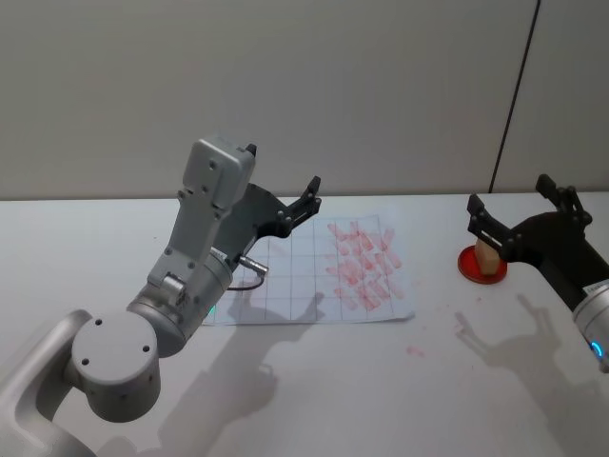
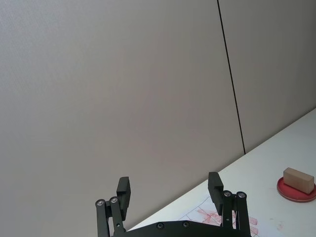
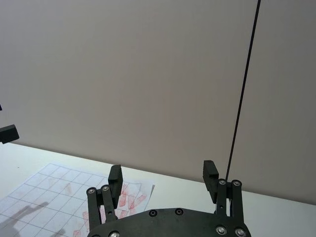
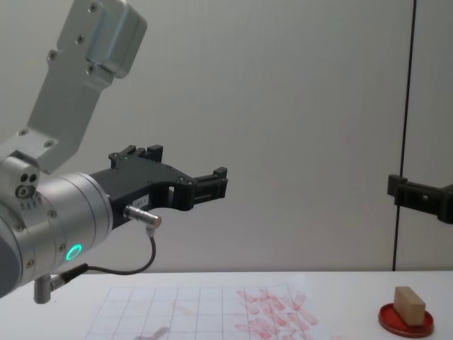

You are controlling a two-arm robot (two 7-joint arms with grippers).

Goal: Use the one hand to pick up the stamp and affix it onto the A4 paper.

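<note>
The stamp [image 1: 488, 255] is a small tan block lying in a red dish [image 1: 472, 268] on the table's right side, also visible as the stamp [image 4: 408, 304] in the chest view and the stamp [image 2: 298, 179] in the left wrist view. My right gripper [image 1: 508, 193] hovers open and empty; the chest view shows the right gripper [image 4: 409, 190] well above the stamp. The A4 paper [image 1: 285, 286] lies at centre, gridded, with red-pink marks on its right half. My left gripper [image 1: 281, 171] hangs open and empty high over the paper's left part.
A faint pink smudge [image 1: 416, 352] marks the white table in front of the paper. A grey wall stands close behind the table. The left arm's silver links [image 1: 195, 248] rise over the paper's left edge.
</note>
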